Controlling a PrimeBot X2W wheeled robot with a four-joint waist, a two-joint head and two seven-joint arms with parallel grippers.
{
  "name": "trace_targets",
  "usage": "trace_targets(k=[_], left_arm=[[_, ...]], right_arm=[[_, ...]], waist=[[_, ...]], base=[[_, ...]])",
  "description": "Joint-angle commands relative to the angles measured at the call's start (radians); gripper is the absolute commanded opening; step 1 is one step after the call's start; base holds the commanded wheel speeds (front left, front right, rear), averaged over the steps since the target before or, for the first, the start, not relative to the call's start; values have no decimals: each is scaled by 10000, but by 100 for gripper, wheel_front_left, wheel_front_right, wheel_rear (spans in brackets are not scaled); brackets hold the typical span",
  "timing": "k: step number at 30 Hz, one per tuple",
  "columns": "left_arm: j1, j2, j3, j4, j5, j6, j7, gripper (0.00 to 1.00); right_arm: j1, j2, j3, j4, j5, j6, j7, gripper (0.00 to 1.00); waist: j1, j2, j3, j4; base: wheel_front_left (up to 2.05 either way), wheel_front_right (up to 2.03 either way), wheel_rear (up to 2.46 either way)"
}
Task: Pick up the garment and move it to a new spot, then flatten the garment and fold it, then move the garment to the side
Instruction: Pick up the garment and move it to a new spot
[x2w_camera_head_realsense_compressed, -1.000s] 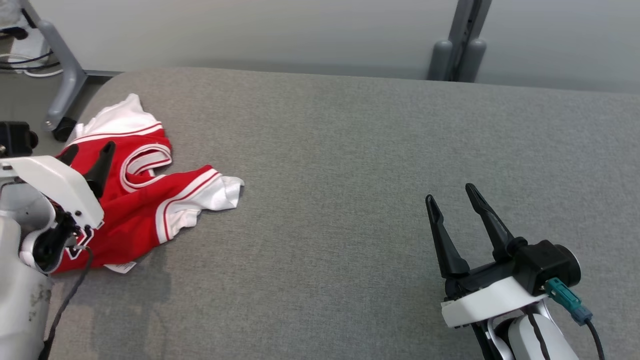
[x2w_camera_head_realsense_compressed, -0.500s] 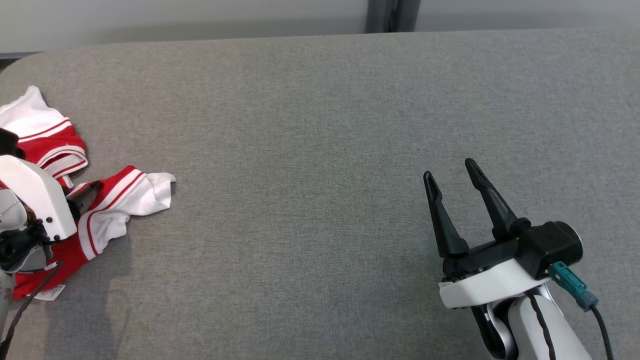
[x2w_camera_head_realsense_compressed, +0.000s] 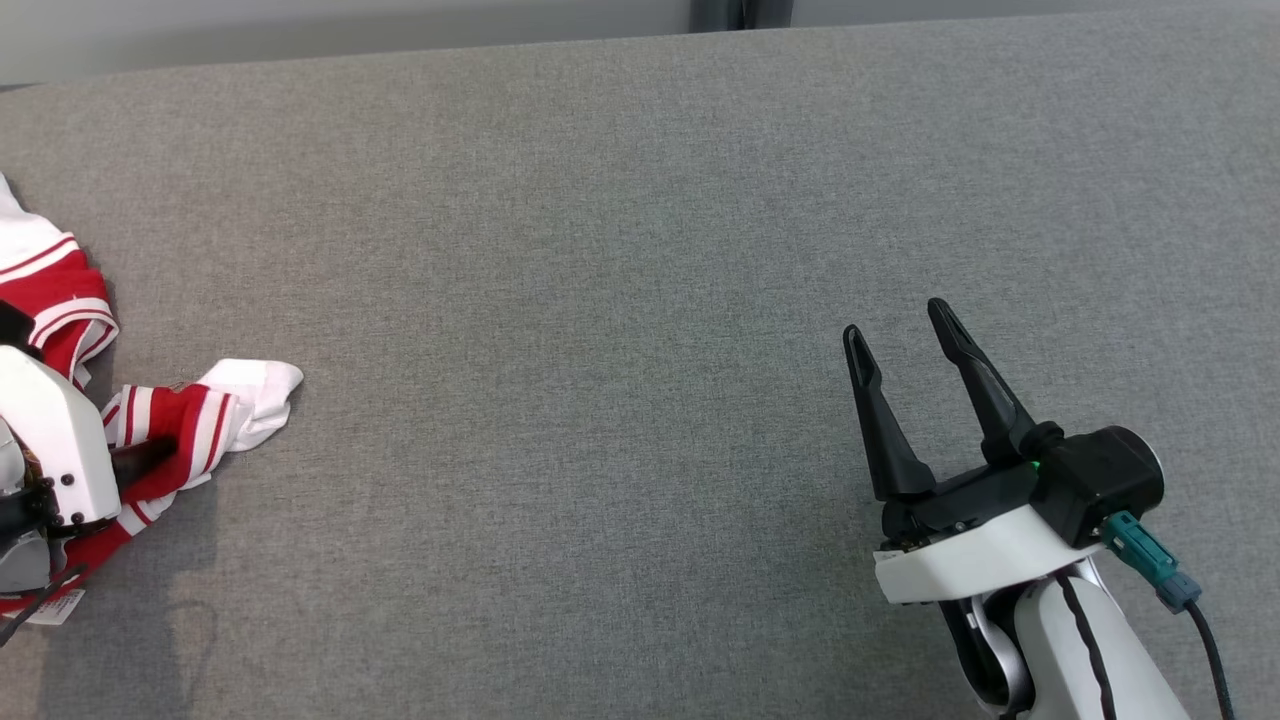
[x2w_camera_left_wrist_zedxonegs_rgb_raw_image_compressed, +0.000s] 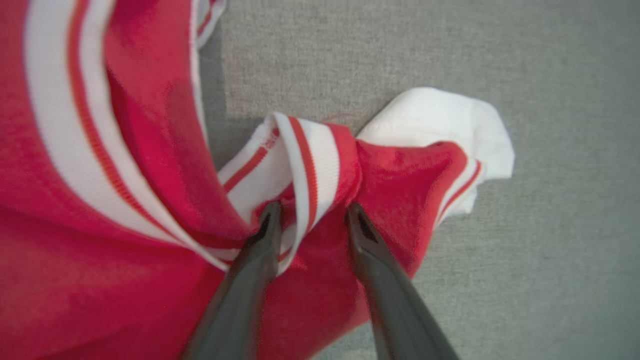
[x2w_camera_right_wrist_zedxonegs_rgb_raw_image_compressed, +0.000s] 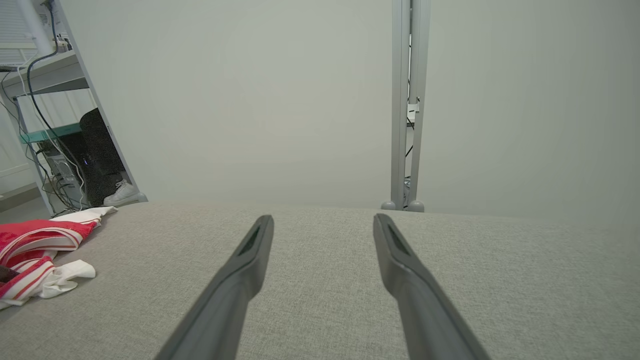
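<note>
no legible text or number anywhere, not even on the small white tag (x2w_camera_head_realsense_compressed: 50, 606) of the garment (x2w_camera_head_realsense_compressed: 180, 430)

RIGHT ARM: right gripper (x2w_camera_head_realsense_compressed: 896, 320), two long tapered black fingers | white wrist cover (x2w_camera_head_realsense_compressed: 960, 580) | black cylindrical module (x2w_camera_head_realsense_compressed: 1110, 485) | teal connector (x2w_camera_head_realsense_compressed: 1140, 565) feeding black cable (x2w_camera_head_realsense_compressed: 1205, 640) | pale forearm (x2w_camera_head_realsense_compressed: 1115, 675), black line lengthwise | LEFT ARM: left gripper (x2w_camera_left_wrist_zedxonegs_rgb_raw_image_compressed: 312, 206), dark grey fingers | white angular housing (x2w_camera_head_realsense_compressed: 55, 440)

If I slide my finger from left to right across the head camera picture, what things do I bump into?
Crumpled red and white jersey garment → dark upright post behind the table → right gripper with two black fingers → teal cable plug.
</note>
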Motion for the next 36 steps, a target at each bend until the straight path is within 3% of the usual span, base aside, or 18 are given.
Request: trace_targets(k=[1,2,3,4,23,32,36], left_arm=[[-15,22,-136,124,-138,-16,49,47],[-39,33,-225,148,-171,-16,42,35],[-69,48,-300,139,-224,-16,0,3],[-86,52,-377,106,-309,-16,-20,0],[-566,775,-1538,-1293,-1086,-16,-1688,0],[-1471,1113,-1569,-2579,-846,-16,-3384,0],[-2192,1226,-1726,-3691,-802,-16,-3647,0]], right_arm=[[-112,-42,1,22,92,18,-11,100],[-135,-41,0,28,94,18,-11,100],[-157,-39,0,28,101,18,-11,100],[-168,-39,-13,25,107,18,-11,100],[281,-41,-93,165,362,19,-10,100],[616,-39,-185,133,517,19,-10,100],[694,-39,-192,99,618,19,-10,100]], waist=[[0,0,-1,-21],[0,0,4,-30],[0,0,11,-35],[0,0,16,-36],[0,0,-1153,77],[0,0,-1760,-166],[0,0,-1936,-437]], base=[[0,0,0],[0,0,0],[0,0,0],[0,0,0],[0,0,0],[0,0,0],[0,0,0]])
